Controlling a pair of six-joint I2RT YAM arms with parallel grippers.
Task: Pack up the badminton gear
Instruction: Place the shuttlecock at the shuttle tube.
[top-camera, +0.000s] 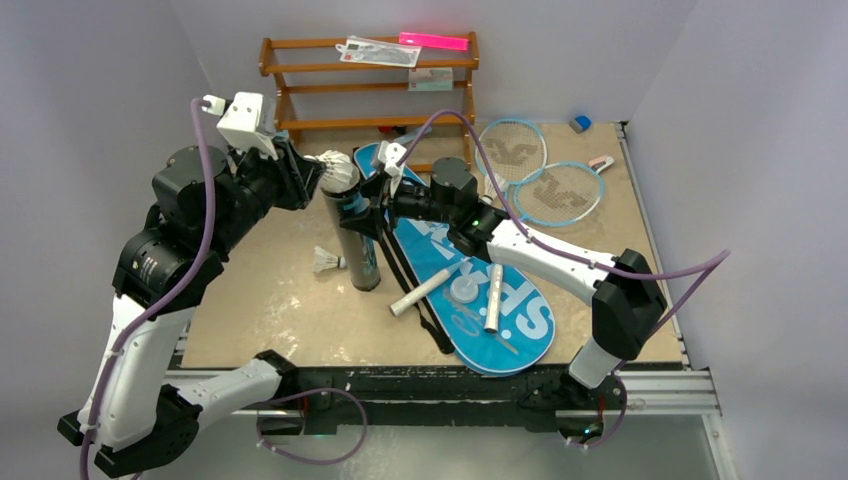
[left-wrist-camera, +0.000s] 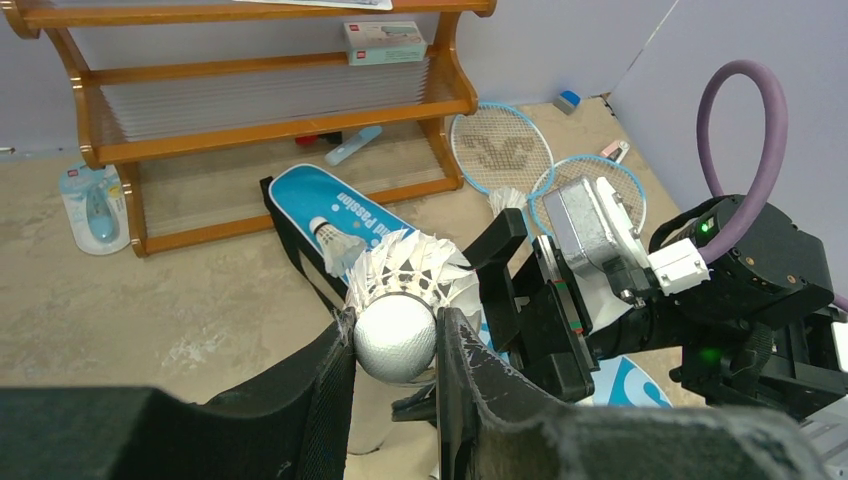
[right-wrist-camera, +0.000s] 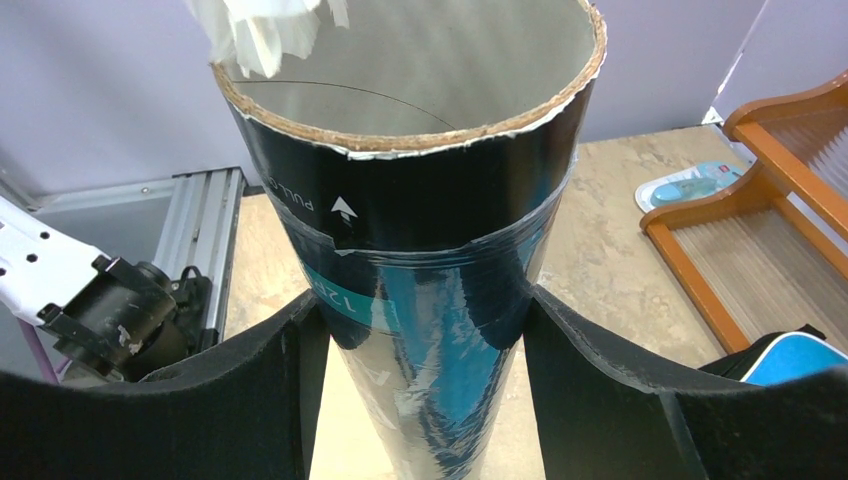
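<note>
Black tube (top-camera: 352, 240) upright near table centre, open mouth up; we see right gripper (right-wrist-camera: 425, 340) clamped round its upper part. Left gripper (left-wrist-camera: 395, 345) pinches shuttlecock (left-wrist-camera: 412, 272) by cork, feathers at tube's rim. Second shuttlecock (top-camera: 326, 262) on table at tube's 9 o'clock. Blue bag (top-camera: 505, 325) at 4 o'clock, rackets (top-camera: 560, 195) at 2 o'clock.

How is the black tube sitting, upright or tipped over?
Upright: the tube stands on the table, open mouth up, with the right gripper clamped around its side.
</note>
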